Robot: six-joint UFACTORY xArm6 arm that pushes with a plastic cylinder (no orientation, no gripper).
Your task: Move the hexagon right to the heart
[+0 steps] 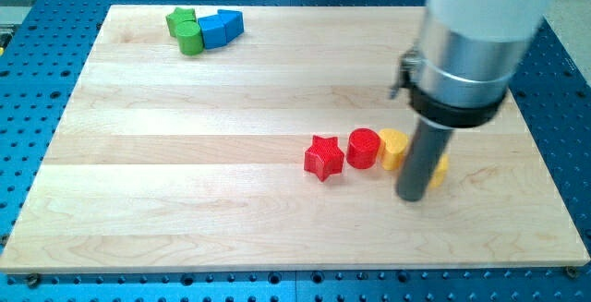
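My tip rests on the board at the view's lower right. A yellow heart lies just up and left of the rod. A second yellow block, perhaps the hexagon, shows only as a sliver at the rod's right side, touching or nearly touching it; the rod hides its shape. A red round block sits against the heart's left side. A red star lies left of that.
At the view's top left a green star, a green cylinder and a blue block cluster together. The wooden board has blue perforated table around it. The arm's wide body covers the upper right.
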